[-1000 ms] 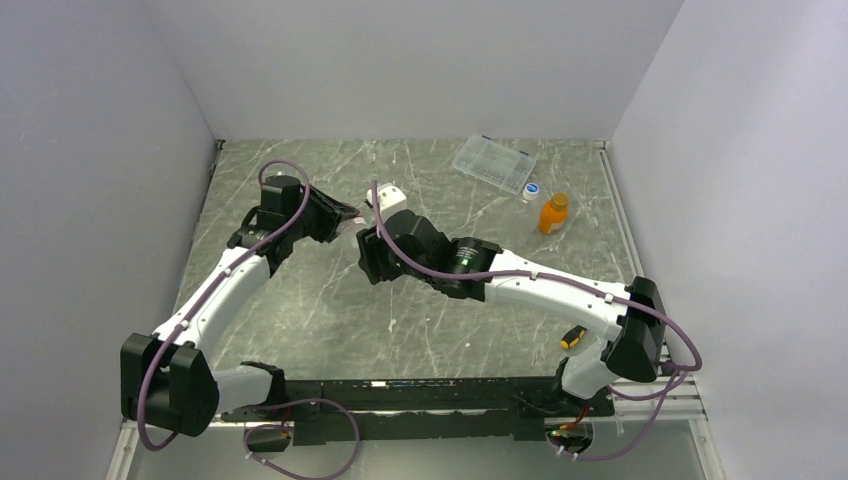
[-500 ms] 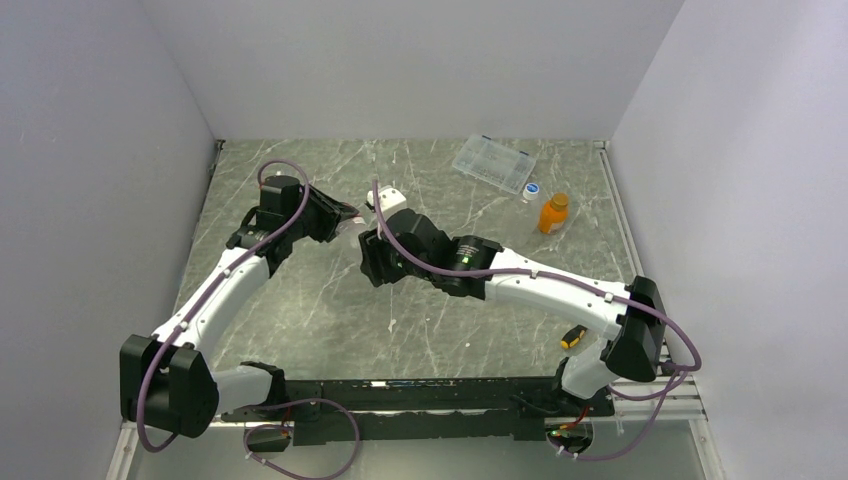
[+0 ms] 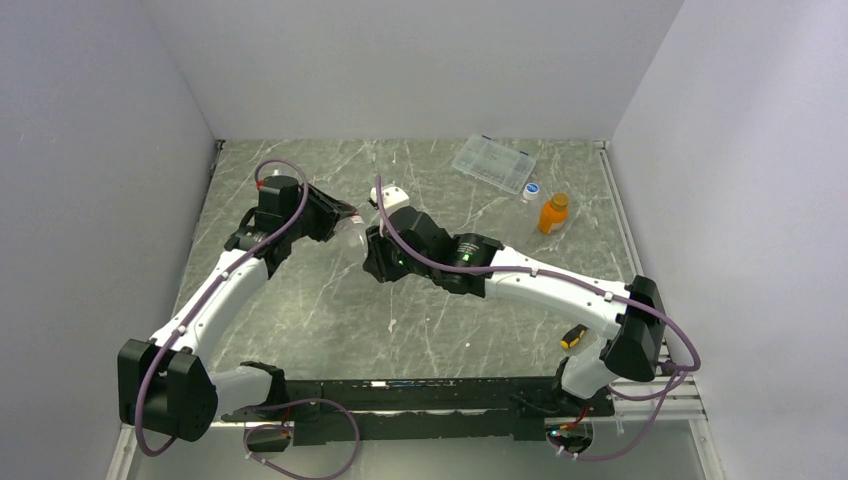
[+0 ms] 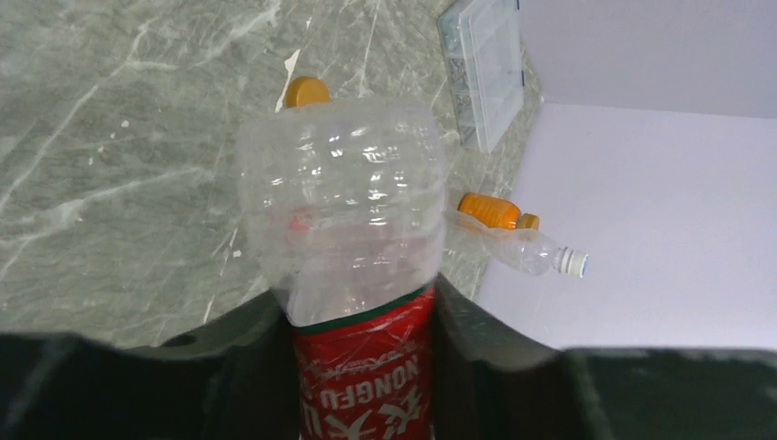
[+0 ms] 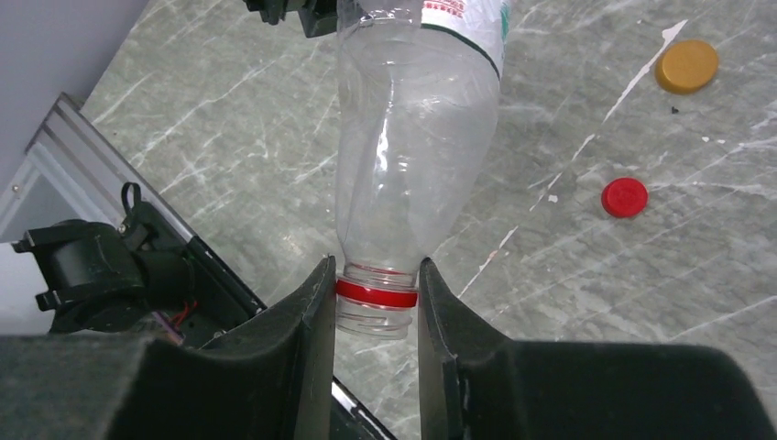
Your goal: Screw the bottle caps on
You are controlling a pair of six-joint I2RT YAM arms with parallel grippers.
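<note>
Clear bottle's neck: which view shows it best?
Right wrist: the neck, uncapped, with a red ring, sits between its fingers. Left wrist shows only the base and label of the clear bottle; top view, a faint glimpse.

Clear bottle (image 5: 417, 137): base end past the right wrist view's top edge, label past the left's bottom edge

- clear bottle (image 4: 344, 211): red label band, white lettering, green edge.
- table (image 5: 229, 137): grey-green marble, white veins.
- red cap (image 5: 625, 197), orange cap (image 5: 687, 66): both plain.
</note>
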